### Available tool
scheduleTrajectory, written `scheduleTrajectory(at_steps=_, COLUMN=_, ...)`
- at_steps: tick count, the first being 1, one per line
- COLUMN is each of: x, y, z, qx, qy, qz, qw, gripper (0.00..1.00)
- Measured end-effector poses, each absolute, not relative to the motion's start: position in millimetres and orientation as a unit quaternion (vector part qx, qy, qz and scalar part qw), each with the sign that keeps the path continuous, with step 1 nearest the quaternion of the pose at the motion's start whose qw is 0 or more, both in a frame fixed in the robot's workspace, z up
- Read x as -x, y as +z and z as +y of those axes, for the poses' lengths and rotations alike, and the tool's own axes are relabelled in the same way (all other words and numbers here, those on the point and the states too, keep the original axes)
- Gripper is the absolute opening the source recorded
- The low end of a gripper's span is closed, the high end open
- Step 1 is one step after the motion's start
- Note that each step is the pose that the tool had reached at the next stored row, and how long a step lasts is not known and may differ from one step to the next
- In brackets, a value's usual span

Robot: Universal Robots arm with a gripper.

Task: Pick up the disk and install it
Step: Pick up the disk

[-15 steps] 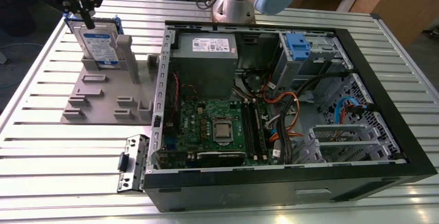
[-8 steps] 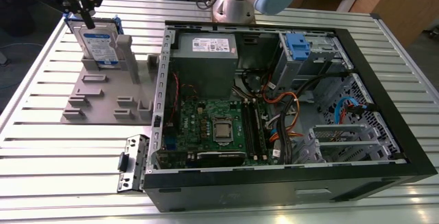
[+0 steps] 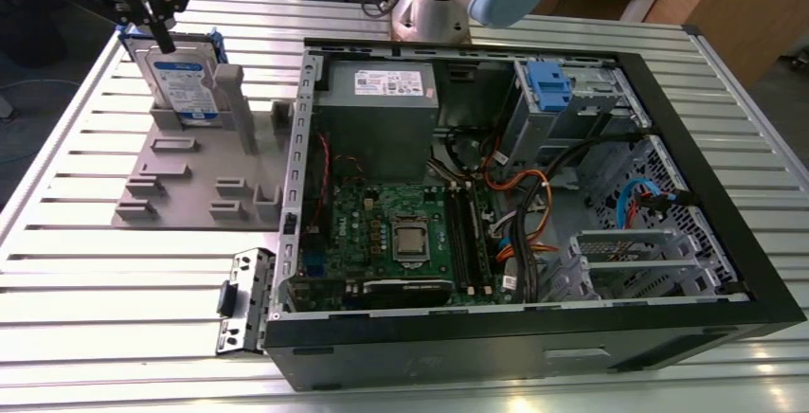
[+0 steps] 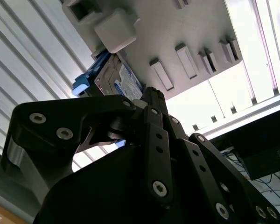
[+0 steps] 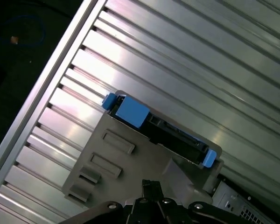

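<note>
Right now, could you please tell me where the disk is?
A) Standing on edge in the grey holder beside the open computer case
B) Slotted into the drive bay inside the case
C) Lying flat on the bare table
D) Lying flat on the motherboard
A: in the exterior view the disk stands upright in the grey holder, to the exterior view's left of the open computer case.
</note>
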State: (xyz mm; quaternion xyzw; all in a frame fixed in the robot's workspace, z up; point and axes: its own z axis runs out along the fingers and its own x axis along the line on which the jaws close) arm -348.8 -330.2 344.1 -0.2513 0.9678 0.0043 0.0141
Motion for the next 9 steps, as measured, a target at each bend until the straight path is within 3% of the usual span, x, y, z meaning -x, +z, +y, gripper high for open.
scheduleTrajectory(at_steps=9, x=348.8, y=344.1, z=-330.3, qx=0.276, qy=0.005, qz=0.961, qw=0.014, gripper=0.10)
